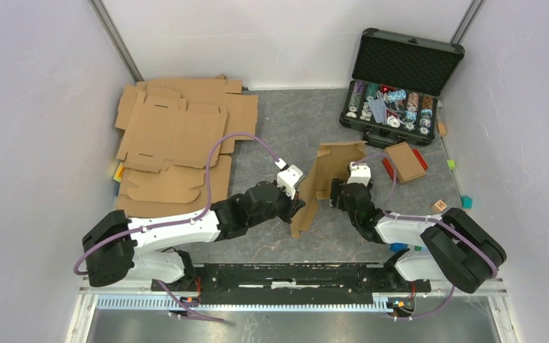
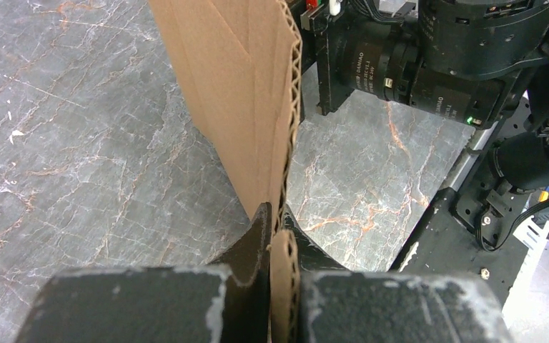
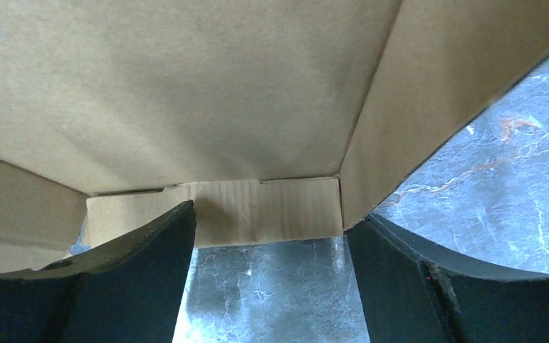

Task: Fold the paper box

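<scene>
At the left side of the grey marbled table [image 1: 286,136] lies a pile of flat cardboard blanks [image 1: 179,136], well apart from the work.

The left gripper [image 1: 298,202] reaches to the middle of the table. In the left wrist view its fingers [image 2: 254,243] are clenched on the upper edge of the paper box [image 1: 323,180], and the corrugated edge is pinched between them [image 2: 277,232].

The paper box is plain brown corrugated cardboard, only half formed. It has one big panel with side walls bent up, and a notch is cut in the far flap. It stands on its edge on the table between the two arms, not flat. Its long axis runs on a diagonal, from near-left by the left gripper to far-right toward the case. In the left wrist view the panel [image 2: 236,93] stretches away from the fingers. The hollow inner side faces the right arm.

The right gripper [image 1: 334,191] is just beside this inner side. In the right wrist view its fingers [image 3: 136,264] are spread wide and grasp nothing. The inner panel [image 3: 186,86] fills the view above them, and a short flap lies beyond the fingertips [image 3: 268,239].

At far right there is a small brown carton [image 1: 406,161] and an open black case of chips [image 1: 400,86].
</scene>
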Controlling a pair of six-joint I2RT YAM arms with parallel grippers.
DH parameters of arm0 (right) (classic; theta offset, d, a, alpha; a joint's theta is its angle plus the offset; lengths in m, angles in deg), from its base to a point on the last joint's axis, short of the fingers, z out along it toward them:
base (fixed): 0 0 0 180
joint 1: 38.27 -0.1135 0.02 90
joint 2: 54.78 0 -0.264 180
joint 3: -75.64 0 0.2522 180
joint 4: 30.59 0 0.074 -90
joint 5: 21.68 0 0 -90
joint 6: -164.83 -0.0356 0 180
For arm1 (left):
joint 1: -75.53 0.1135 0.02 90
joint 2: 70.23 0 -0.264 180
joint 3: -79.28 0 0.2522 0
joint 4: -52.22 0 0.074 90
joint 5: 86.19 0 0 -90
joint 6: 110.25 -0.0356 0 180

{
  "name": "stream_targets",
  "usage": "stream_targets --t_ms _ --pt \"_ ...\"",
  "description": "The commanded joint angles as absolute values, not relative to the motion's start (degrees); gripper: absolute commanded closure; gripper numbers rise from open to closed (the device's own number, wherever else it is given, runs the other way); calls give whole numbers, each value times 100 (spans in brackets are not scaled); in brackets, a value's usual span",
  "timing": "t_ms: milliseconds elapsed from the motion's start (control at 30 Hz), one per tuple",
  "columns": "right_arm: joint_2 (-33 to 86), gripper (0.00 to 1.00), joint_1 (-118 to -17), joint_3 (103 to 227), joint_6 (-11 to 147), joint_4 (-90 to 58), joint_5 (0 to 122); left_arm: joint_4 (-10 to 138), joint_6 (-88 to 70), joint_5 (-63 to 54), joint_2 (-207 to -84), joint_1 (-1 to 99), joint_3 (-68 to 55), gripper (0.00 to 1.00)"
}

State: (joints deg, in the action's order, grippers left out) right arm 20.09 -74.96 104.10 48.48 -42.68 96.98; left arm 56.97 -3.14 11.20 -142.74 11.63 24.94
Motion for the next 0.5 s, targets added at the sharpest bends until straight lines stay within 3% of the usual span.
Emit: stream_targets --t_ms 0,300,467 --pt "2265 18 -7498 10587 4705 -4495 9782 5720 -117 806 -14269 1069 2428 98" --pt "3057 15 -7929 11323 5239 -2723 10842 5641 -126 775 -14374 1065 2394 98" --pt "2669 13 -7940 11133 5178 -3052 10723 5640 -126 786 -14413 1060 2366 97"
